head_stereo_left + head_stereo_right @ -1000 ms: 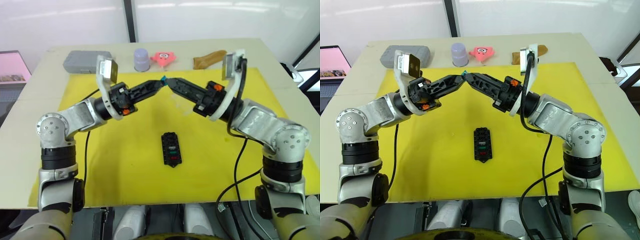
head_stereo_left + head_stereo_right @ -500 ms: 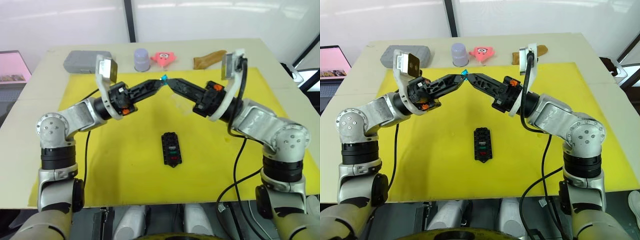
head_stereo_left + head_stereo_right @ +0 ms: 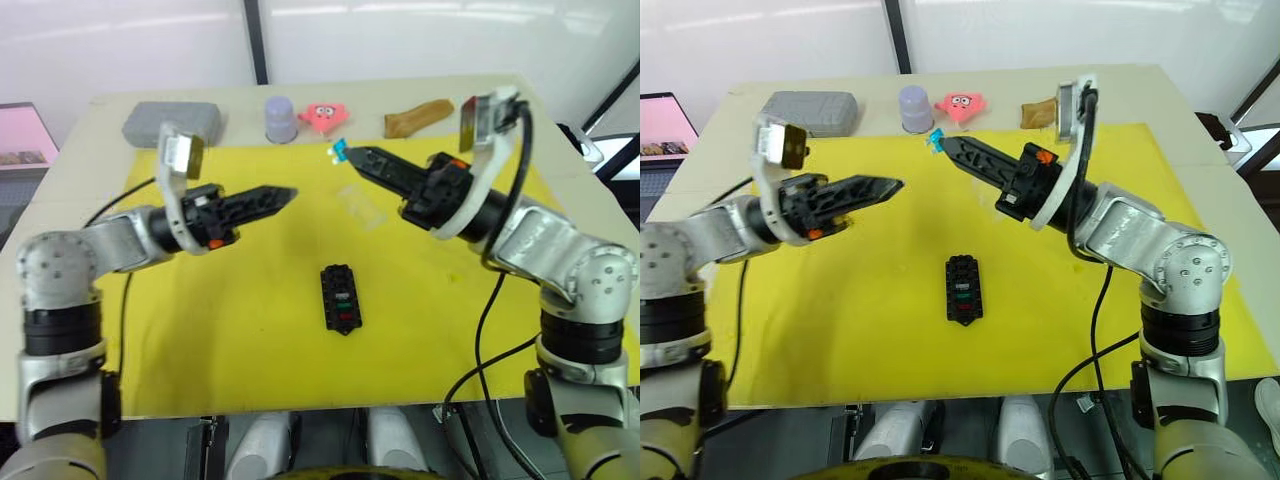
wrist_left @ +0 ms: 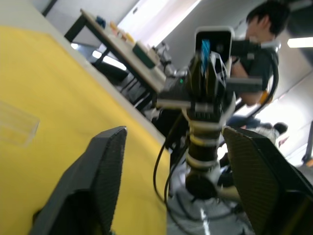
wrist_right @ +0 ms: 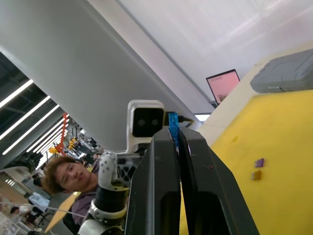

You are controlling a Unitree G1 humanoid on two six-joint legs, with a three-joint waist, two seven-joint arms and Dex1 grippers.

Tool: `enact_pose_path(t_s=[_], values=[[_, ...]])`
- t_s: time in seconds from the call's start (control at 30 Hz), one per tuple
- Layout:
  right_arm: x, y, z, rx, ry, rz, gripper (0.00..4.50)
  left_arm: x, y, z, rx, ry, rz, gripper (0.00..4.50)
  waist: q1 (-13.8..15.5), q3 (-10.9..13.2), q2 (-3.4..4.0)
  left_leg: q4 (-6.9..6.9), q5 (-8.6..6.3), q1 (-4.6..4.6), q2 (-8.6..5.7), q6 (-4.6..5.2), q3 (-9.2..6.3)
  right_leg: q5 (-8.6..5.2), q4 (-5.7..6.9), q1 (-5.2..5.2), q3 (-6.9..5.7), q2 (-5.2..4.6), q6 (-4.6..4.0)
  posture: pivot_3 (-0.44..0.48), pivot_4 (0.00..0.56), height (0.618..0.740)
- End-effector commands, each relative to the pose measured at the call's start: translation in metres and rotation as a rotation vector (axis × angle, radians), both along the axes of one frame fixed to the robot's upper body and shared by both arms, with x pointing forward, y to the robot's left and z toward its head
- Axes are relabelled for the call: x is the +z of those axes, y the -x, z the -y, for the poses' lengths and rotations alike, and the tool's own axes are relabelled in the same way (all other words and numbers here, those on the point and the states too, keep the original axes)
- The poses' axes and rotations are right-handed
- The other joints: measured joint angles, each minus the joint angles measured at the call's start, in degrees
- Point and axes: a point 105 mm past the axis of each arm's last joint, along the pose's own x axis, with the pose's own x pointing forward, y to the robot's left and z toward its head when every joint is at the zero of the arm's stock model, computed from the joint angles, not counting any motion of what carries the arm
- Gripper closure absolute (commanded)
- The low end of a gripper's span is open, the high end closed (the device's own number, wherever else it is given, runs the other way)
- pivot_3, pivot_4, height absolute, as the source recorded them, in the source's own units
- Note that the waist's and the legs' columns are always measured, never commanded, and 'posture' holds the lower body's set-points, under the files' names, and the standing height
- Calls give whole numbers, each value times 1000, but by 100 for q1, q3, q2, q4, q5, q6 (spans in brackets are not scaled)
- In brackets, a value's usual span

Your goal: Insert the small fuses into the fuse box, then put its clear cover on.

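Note:
The black fuse box point(image 3: 341, 298) lies in the middle of the yellow mat point(image 3: 240, 330), with red, green and white fuses in some slots. My right gripper point(image 3: 349, 153) hangs above the mat's far side, shut on a teal fuse point(image 3: 337, 152) that sticks out of its tips point(image 5: 172, 122). My left gripper point(image 3: 287, 193) is off to the left of it, open and empty, its fingers point(image 4: 105, 166) wide apart. The clear cover point(image 3: 362, 205) rests on the mat below the right gripper. A purple fuse point(image 5: 259, 162) and a tan fuse point(image 5: 256, 175) lie loose on the mat.
Along the table's far edge stand a grey case point(image 3: 170, 120), a lilac cup point(image 3: 282, 118), a pink star toy point(image 3: 325, 116) and a brown object point(image 3: 420, 118). A person point(image 4: 266, 29) sits on my side of the table.
The teal fuse passed from the left gripper to the right. The left gripper opened and drew back to the left; the right gripper shut on the fuse and pulled slightly right.

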Motion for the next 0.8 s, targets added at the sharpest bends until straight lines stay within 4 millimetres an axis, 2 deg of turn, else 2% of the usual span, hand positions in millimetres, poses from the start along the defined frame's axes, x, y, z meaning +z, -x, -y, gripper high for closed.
enact_pose_path(t_s=[0.03,0.07,0.1,0.2,0.37,0.47,0.57,0.8], values=[[-7,13,0,8,185,117,4500,-12,18,3,-68,-150,129,793,31,2,3,0,0,0,-1,0,1,0,-2,0,0,0,0,0,150,740],[-14,16,0,13,256,145,4500,-19,21,4,-77,-200,161,319,50,2,4,0,0,0,-1,0,1,0,-6,1,0,0,0,0,150,740],[-21,18,-1,20,331,177,4500,-27,23,6,-88,-252,203,40,57,2,4,0,0,0,-1,0,0,0,-12,5,-1,0,0,0,150,740],[-42,21,-3,44,558,307,4500,-46,25,14,-119,-347,337,40,68,2,4,-1,0,0,2,0,5,0,-27,12,-1,1,0,0,150,740],[-73,20,-4,125,807,493,4500,-76,18,30,-162,-491,581,40,75,2,4,-3,0,-1,4,1,14,0,-34,11,-2,0,0,0,150,740],[-90,16,-3,171,906,578,4500,-88,11,38,-176,-519,660,40,85,2,4,-3,-1,-3,4,1,15,0,-36,12,-2,-1,1,0,150,740],[-104,13,-1,226,980,643,4500,-97,-4,44,-151,-553,734,40,89,3,2,-2,0,-3,4,1,14,0,-36,12,-3,-1,1,0,150,740],[-112,5,-1,277,1031,709,4500,-103,-15,47,-156,-558,769,40,72,3,2,-4,0,-4,5,1,11,0,-37,10,-6,0,1,0,150,740]])
